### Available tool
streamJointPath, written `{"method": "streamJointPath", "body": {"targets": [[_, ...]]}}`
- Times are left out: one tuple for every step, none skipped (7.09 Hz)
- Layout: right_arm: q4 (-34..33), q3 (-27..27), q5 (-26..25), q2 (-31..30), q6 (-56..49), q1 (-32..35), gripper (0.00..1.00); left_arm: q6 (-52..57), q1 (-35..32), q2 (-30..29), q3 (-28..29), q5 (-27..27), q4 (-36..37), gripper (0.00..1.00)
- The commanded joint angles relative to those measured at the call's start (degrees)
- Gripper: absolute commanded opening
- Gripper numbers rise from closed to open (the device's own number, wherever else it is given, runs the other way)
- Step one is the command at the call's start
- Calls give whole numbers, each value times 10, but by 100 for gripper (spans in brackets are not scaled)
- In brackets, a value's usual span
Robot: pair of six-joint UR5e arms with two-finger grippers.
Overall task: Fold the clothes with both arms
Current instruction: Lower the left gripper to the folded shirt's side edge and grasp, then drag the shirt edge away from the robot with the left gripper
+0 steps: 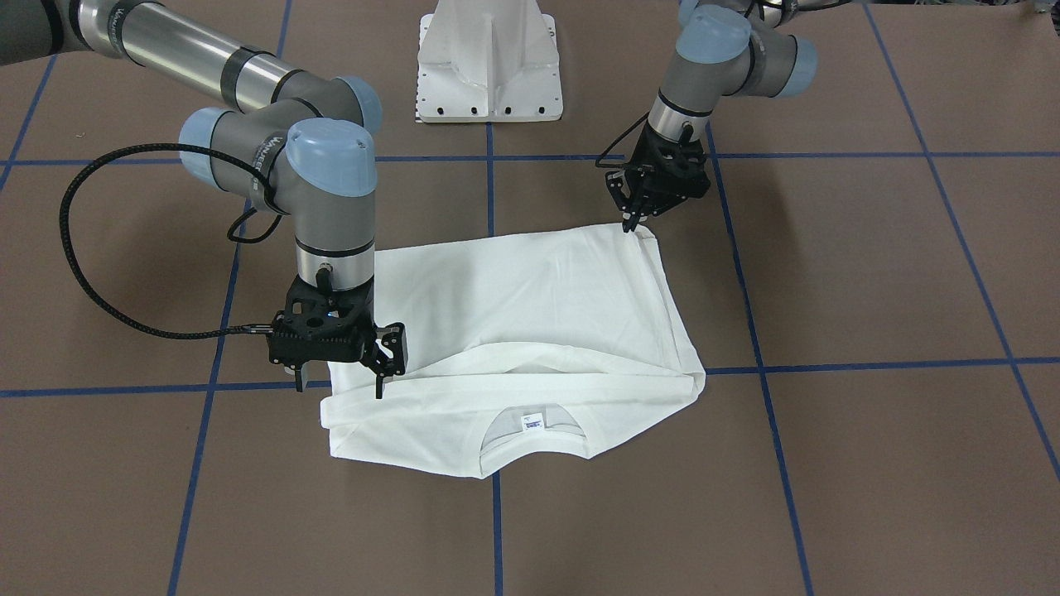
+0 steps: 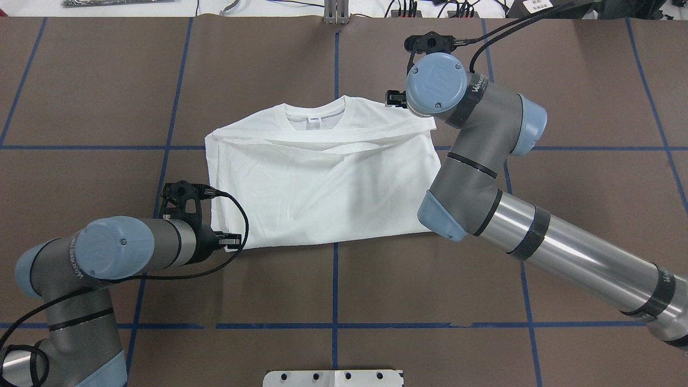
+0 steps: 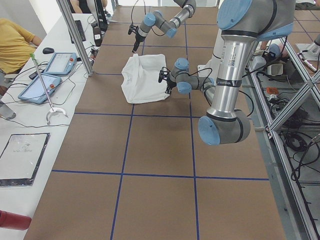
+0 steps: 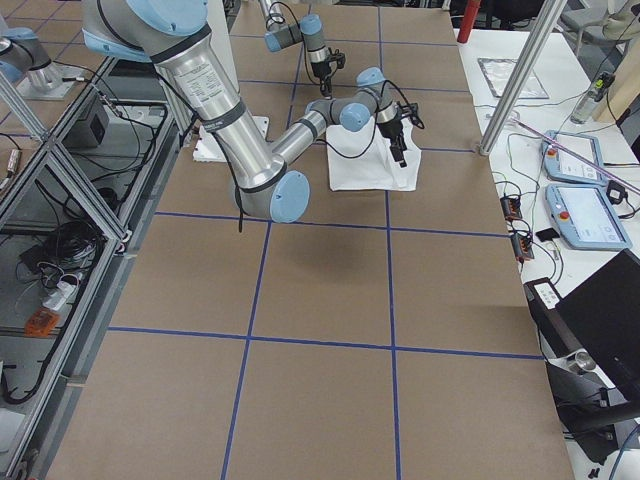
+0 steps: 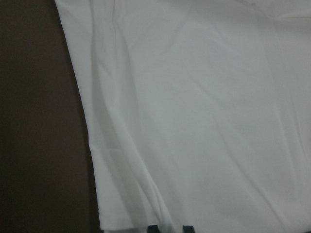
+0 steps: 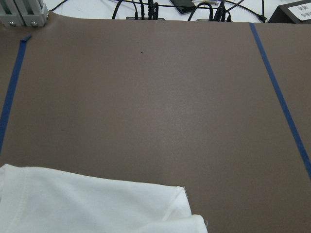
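Two layers of limp, light white cotton T-shirt [image 1: 546, 298] slide easily; pinch its corners. Left gripper [image 1: 633, 222] sits narrow at the hem corner [image 1: 648, 235], hold unconfirmed; right gripper [image 1: 380, 389] is wide open.

Our brown table [image 1: 869, 273], gridded in blue tape [image 1: 490, 190], carries the white T-shirt [image 1: 546, 306] at centre, a white pedestal [image 1: 489, 66] at twelve o'clock

t-shirt [image 2: 322, 188] on table [image 2: 107, 80]; left gripper [image 1: 632, 222] at robot-side corner, right gripper [image 1: 385, 379] diagonally opposite
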Motion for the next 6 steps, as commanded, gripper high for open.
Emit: {"method": "streamJointPath", "body": {"targets": [[0, 0, -1, 0, 1, -2, 100, 24, -19, 35, -15, -2, 2, 0], [0, 0, -1, -1, 1, -2, 100, 80, -49, 45, -14, 0, 2, 0], [0, -1, -1, -1, 1, -2, 100, 126, -95, 44, -1, 0, 3, 0], [0, 0, -1, -1, 1, -2, 100, 182, -144, 43, 26, 0, 2, 0], [0, 0, -2, -1, 3, -3, 100, 226, -190, 34, 62, 0, -2, 0], [0, 9, -2, -3, 12, -9, 100, 264, -233, -9, 98, -3, -1, 0]]}}
